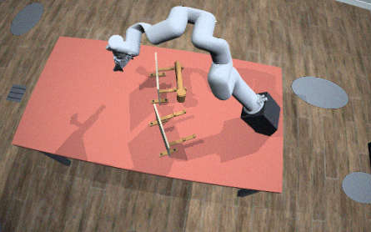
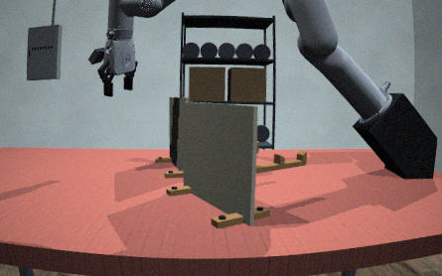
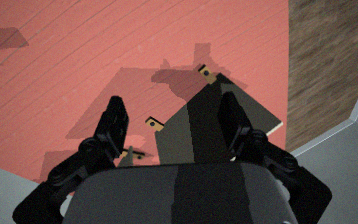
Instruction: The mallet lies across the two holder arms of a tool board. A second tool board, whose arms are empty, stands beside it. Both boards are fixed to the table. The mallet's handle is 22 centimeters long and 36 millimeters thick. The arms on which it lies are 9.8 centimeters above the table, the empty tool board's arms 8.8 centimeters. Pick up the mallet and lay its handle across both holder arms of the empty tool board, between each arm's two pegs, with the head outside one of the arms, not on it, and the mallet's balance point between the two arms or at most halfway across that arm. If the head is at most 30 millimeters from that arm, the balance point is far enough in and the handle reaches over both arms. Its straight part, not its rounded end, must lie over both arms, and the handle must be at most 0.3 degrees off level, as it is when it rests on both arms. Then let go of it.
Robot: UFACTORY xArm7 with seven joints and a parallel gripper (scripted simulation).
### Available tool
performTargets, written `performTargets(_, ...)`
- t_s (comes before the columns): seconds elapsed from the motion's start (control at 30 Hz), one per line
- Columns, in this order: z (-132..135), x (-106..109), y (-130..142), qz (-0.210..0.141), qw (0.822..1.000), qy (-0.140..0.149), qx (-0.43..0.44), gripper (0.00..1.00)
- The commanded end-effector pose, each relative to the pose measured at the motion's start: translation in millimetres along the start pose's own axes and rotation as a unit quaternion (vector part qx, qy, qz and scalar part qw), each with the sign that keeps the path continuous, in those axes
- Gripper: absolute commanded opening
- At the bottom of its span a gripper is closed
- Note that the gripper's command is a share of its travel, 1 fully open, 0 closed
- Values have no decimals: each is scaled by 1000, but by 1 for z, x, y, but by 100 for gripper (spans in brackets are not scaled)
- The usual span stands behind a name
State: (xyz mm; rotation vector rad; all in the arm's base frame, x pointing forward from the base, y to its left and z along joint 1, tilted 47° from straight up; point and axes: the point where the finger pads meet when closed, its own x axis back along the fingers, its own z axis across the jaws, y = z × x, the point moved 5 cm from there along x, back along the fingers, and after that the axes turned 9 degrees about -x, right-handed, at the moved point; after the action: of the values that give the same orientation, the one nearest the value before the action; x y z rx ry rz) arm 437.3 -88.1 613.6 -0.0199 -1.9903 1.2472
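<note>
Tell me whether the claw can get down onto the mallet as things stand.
Probably yes, from above. The claw is open and empty, high on the board's back side; the mallet lies uncovered on the far side's arms, so it must cross over.
</note>
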Motion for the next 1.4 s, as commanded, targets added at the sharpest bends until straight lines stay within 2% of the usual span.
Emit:
performTargets(0.0,31,15,24,-4,999,-1,-47,100)
performTargets(0.4,102,30,94,-35,983,-2,-180,100)
performTargets(0.47,102,30,94,-35,983,-2,-180,100)
performTargets(0.5,117,31,115,-44,976,-4,-213,100)
performTargets(0.6,127,30,128,-50,971,-6,-235,100)
performTargets(0.8,153,25,174,-73,950,-15,-304,100)
performTargets(0.97,169,16,214,-94,928,-25,-359,100)
performTargets(1.03,169,16,214,-94,928,-25,-359,100)
performTargets(1.17,178,5,250,-115,907,-35,-404,100)
performTargets(1.37,180,2,256,-119,903,-36,-411,100)
